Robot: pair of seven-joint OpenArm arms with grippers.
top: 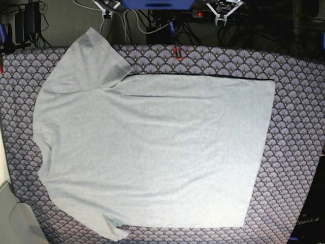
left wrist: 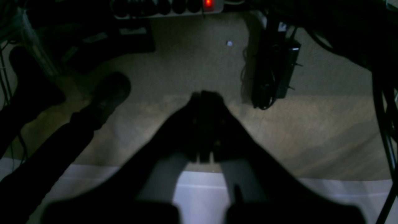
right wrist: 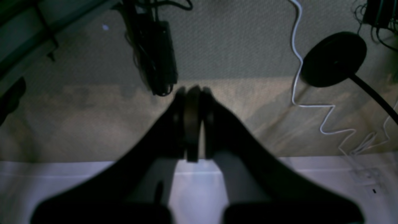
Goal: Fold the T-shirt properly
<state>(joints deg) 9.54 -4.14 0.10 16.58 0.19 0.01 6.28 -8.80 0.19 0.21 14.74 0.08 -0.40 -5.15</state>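
T-shirt [top: 152, 152] lies spread flat, plain side up, on the fan-patterned tablecloth [top: 299, 117], collar toward the base view's left, one sleeve [top: 89, 63] splayed at top. Neither arm is near it: the left gripper [left wrist: 206, 96] and right gripper [right wrist: 192, 91] hang pressed together over the floor, holding nothing. A clean first fold likely means pinching sleeve and hem on one long edge together.

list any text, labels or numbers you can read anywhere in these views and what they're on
No text can be read in any view.
T-shirt: plain grey side up, no lettering visible.
Tablecloth: fan pattern only, no words.
Small label at the table edge, right wrist view: too blurred to read.
Power strip: red light only, no legible marking.
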